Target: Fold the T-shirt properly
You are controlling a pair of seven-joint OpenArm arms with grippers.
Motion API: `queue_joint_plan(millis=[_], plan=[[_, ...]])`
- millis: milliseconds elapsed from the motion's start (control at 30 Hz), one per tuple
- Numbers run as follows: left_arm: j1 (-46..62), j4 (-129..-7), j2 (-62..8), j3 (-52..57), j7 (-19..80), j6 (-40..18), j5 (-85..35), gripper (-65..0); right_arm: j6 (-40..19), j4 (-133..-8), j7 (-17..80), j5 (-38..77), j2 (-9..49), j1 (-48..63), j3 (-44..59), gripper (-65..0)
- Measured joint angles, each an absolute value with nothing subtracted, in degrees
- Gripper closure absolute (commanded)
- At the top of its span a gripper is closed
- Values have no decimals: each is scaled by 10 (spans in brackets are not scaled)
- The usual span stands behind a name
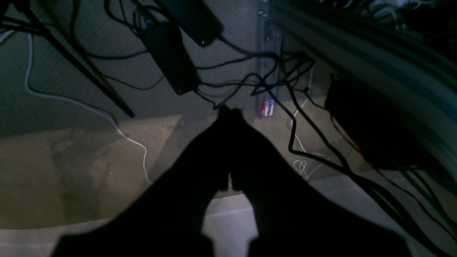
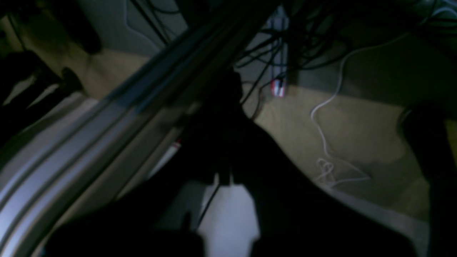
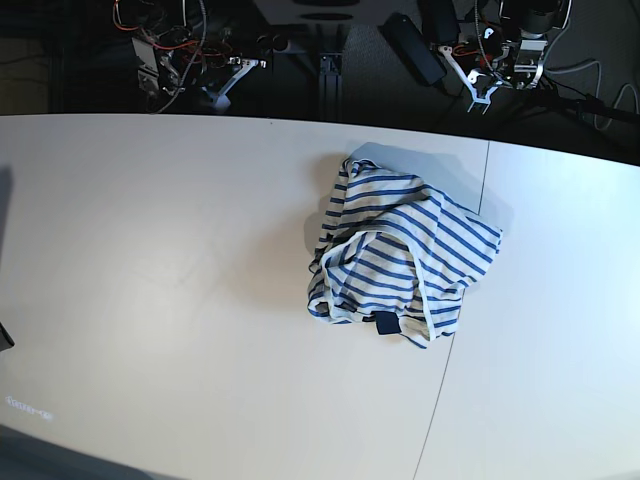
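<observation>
One striped T-shirt [image 3: 400,255], white with blue stripes, lies in a crumpled heap on the white table [image 3: 190,260], a little right of the middle in the base view. Its cloth is bunched and creased, with a pale band looping over the striped folds, and a dark tag [image 3: 387,323] shows at the heap's near edge. A thin seam line [image 3: 440,390] runs across the tabletop and passes under the shirt's right side. Beyond the table's far edge, well apart from the shirt, the two arms hang over the dark area: the right arm [image 3: 190,65] on the left of the base view, the left arm [image 3: 505,60] on the right of it. The left gripper [image 1: 229,114] is clenched, its dark fingers meeting in a point with no cloth between them. The right gripper [image 2: 234,76] is clenched too and has nothing in its grasp. Below the left gripper, its wrist view shows a grey and tan floor [image 1: 142,160] with tangled black cables [image 1: 264,76], two black boxes [image 1: 171,59] and a thin white cord [image 1: 76,102]. The right wrist view is dim and partly blurred; metal rails [image 2: 117,110] cut diagonally across it, and a pale cord [image 2: 339,80] curls over the floor.
</observation>
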State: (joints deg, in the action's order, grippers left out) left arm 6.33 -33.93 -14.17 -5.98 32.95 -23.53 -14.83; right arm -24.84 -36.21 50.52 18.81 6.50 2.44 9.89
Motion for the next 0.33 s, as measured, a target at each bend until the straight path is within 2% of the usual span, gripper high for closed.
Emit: queue_joint_plan(millis=[133, 333], plan=[[69, -339, -146, -60, 330, -236, -158, 0, -248, -361, 560, 182, 65, 32, 99, 0], [68, -338, -162, -60, 325, -235, -207, 0, -248, -361, 564, 184, 58, 28, 99, 0]])
